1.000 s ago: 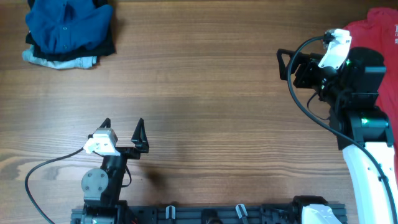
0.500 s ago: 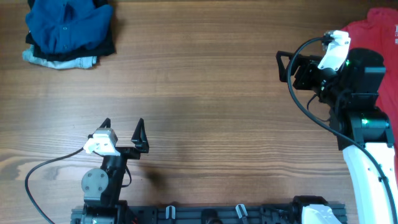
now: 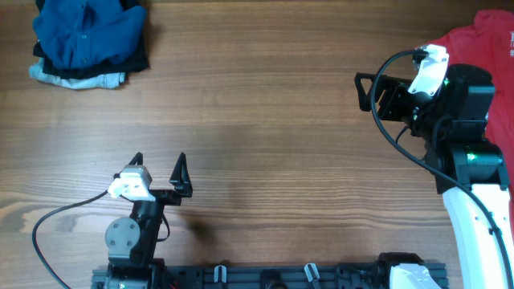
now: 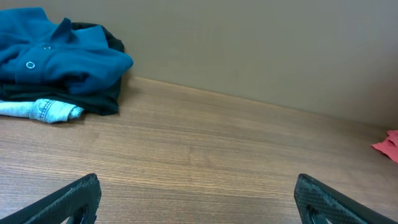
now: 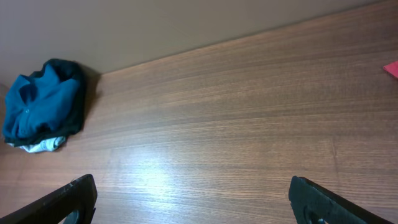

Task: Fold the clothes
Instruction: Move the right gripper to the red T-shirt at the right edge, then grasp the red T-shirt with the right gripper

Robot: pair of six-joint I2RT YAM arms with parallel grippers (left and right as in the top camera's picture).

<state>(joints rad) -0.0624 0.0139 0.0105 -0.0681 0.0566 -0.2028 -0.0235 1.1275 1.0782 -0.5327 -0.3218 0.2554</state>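
A red T-shirt [image 3: 486,44] lies at the far right edge of the table, partly under my right arm; a corner of it shows in the left wrist view [image 4: 388,145] and the right wrist view [image 5: 392,68]. A pile of folded clothes [image 3: 87,40], blue on top of black and light denim, sits at the far left corner; it also shows in the left wrist view [image 4: 56,68] and the right wrist view [image 5: 42,106]. My right gripper [image 3: 363,87] is open and empty, just left of the red shirt. My left gripper [image 3: 159,163] is open and empty near the front edge.
The wooden table [image 3: 257,120] lies between the two garment piles. A grey wall [image 4: 261,43] stands behind its far edge. The arm bases and a black rail [image 3: 265,277] run along the front edge.
My right gripper has shifted slightly left and down. The left arm has not moved.
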